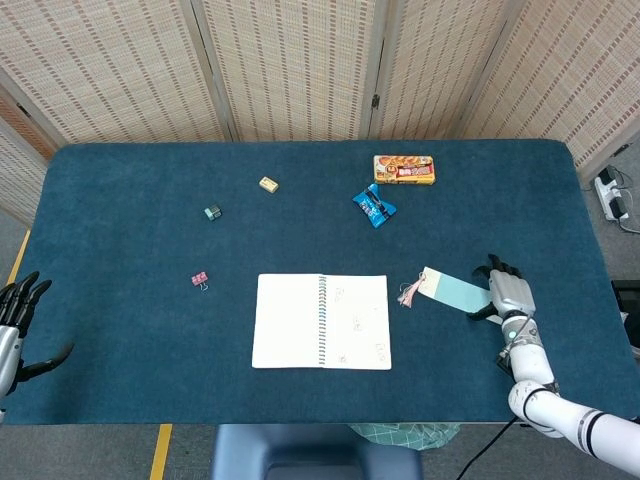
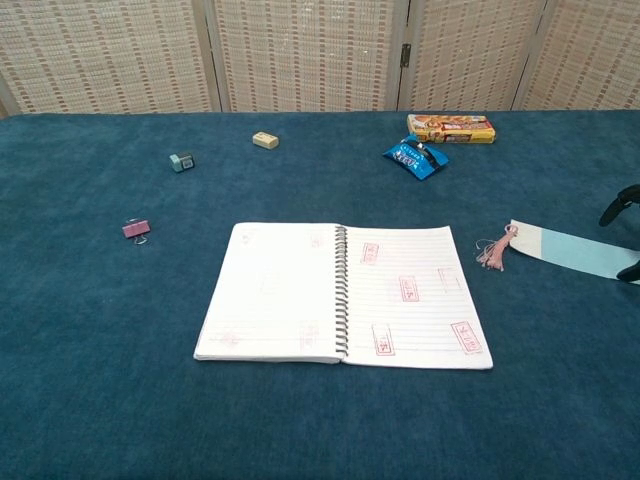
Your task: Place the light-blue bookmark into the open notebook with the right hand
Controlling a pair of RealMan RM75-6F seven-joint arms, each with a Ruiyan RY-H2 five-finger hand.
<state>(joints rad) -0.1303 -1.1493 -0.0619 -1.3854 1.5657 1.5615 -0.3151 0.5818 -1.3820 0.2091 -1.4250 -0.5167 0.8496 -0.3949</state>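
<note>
The light-blue bookmark (image 1: 452, 290) (image 2: 570, 249) lies flat on the blue table, a pink tassel at its left end, just right of the open spiral notebook (image 1: 321, 321) (image 2: 343, 292). My right hand (image 1: 508, 297) hovers over the bookmark's right end with fingers spread; whether it touches the bookmark I cannot tell. Only dark fingertips (image 2: 622, 199) of it show at the chest view's right edge. My left hand (image 1: 14, 325) hangs open over the table's front left corner, holding nothing.
A pink binder clip (image 1: 200, 279) lies left of the notebook. Further back are a small teal block (image 1: 212, 212), a tan eraser (image 1: 268, 184), a blue snack packet (image 1: 374, 206) and an orange box (image 1: 404, 169). Woven screens stand behind the table.
</note>
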